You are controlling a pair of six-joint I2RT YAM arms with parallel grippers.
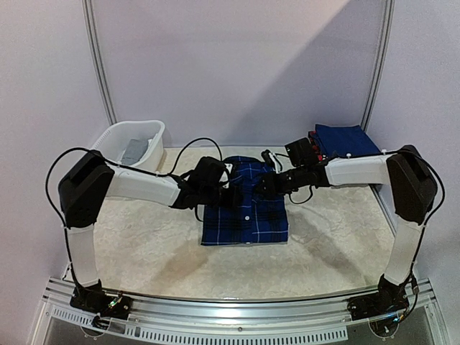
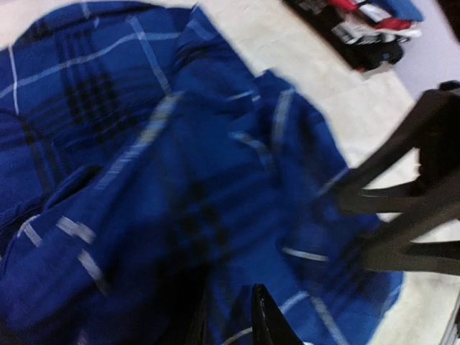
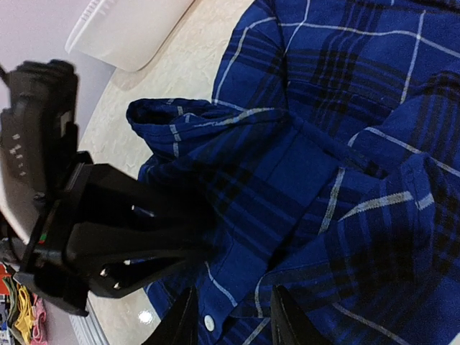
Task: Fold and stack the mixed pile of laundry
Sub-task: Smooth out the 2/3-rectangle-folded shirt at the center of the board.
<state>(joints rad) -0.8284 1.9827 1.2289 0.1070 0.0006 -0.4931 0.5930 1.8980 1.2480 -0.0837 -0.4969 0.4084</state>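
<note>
The dark blue plaid shirt lies mid-table, its lower part flat and its far end bunched up. My left gripper is at that end's left side and my right gripper at its right side. In the left wrist view, blurred plaid cloth fills the frame and sits between the left gripper fingers. In the right wrist view, the right gripper has the buttoned edge of the shirt between its fingers, with the left gripper reaching into a raised fold. A grey garment lies in the basket.
A white plastic basket stands at the back left. A dark blue folded cloth lies at the back right, on top of a stack of other folded clothes. The two grippers are close together, about a hand's width apart.
</note>
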